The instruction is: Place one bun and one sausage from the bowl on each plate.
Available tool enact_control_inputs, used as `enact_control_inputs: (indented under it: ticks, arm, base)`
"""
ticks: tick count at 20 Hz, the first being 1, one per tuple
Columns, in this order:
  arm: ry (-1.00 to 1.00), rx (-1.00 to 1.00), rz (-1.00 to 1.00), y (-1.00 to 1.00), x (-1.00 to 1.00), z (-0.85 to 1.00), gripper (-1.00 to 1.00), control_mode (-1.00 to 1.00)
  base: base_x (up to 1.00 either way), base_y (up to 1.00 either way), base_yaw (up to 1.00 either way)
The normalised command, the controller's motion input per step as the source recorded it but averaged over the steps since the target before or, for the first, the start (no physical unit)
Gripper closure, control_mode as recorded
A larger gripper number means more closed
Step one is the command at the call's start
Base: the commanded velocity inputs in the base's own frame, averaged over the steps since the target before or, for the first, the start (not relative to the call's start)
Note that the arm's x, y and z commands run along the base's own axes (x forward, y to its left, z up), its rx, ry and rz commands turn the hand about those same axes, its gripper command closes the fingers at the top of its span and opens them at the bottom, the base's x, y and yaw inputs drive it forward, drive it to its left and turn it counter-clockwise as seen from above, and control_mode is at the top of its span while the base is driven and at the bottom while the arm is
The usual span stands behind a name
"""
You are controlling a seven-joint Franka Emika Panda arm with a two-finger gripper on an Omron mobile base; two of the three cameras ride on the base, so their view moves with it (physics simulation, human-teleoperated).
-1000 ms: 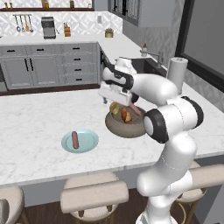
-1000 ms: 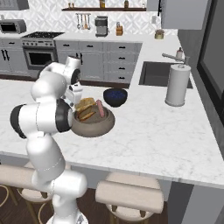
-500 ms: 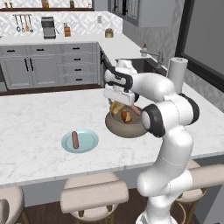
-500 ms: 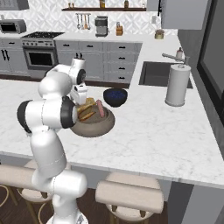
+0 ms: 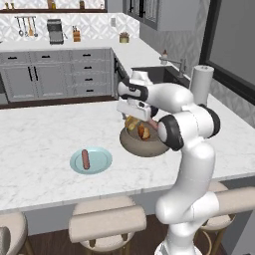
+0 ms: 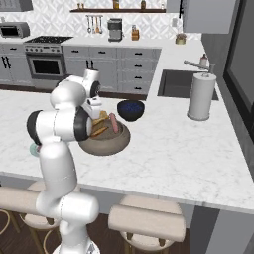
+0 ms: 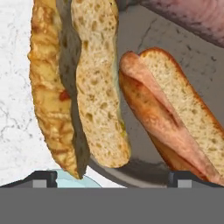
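Stone bowl [image 5: 144, 143] mid counter [image 5: 45, 134], buns [image 7: 98, 87] plus sausage [image 6: 114, 123] inside, dark blue bowl [image 6: 131, 109] just behind it. My claw [image 5: 130, 115] hangs right over buns, fingers spread wide, gripping nothing, from what I see. Pale blue plate [image 5: 91, 160] off to left, well apart, one sausage [image 5: 85, 159] on it. Paper towel roll [image 6: 201, 96] by sink [image 6: 173, 84].

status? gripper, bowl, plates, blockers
Gripper open, low over the bowl, nothing between its tips. Blue plate has a sausage, no bun. Nothing blocking.
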Motion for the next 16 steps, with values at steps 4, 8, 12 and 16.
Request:
enact_control_inputs:
  ticks: [4, 8, 12, 16]
  arm:
    - [0.00, 0.00, -0.01, 0.00, 0.33, -0.03, -1.00, -1.00]
    - [0.00, 0.00, -0.02, 0.00, 0.33, -0.03, -1.00, -1.00]
    - [0.00, -0.03, -0.04, 0.00, 0.28, -0.14, -1.00, -1.00]
    - [0.00, -0.05, -0.03, 0.04, 0.21, -0.17, -1.00, -1.00]
  base:
    - [0.00, 0.00, 0.00]
    - [0.00, 0.00, 0.00]
    - [0.00, 0.00, 0.00]
    - [0.00, 0.00, 0.00]
